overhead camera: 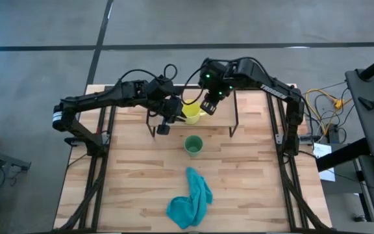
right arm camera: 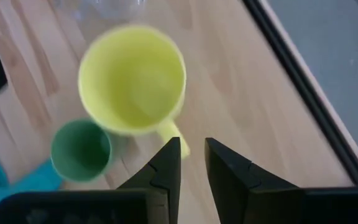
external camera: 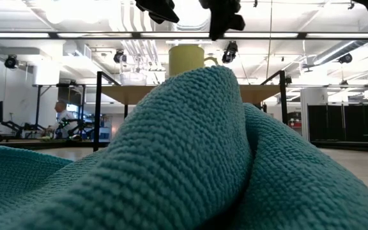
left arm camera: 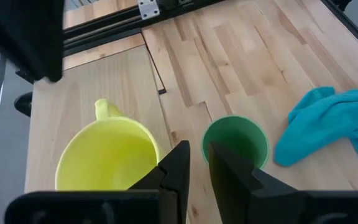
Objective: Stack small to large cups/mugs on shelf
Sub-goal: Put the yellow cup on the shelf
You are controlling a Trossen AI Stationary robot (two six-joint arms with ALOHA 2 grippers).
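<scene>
The yellow mug (overhead camera: 192, 114) stands upright on the shelf (overhead camera: 252, 110), handle toward the table's right; the low view shows the yellow mug (external camera: 185, 61) above the cloth. The green cup (overhead camera: 193, 145) stands on the table just in front of the shelf. A clear glass cup (right arm camera: 110, 9) shows blurred beyond the mug. My left gripper (overhead camera: 163, 128) hovers left of the mug at the shelf's front edge, open; its own view has the left gripper (left arm camera: 197, 165) between mug and green cup. My right gripper (overhead camera: 209, 106) hangs above the mug's right side, open, the right gripper (right arm camera: 192, 158) just off the handle (right arm camera: 171, 134).
A crumpled teal cloth (overhead camera: 190, 198) lies on the near half of the table and fills most of the low view (external camera: 184, 160). The shelf's thin black legs (overhead camera: 234, 117) stand around the mug area. Bare tabletop (overhead camera: 128, 175) extends left and right of the cloth.
</scene>
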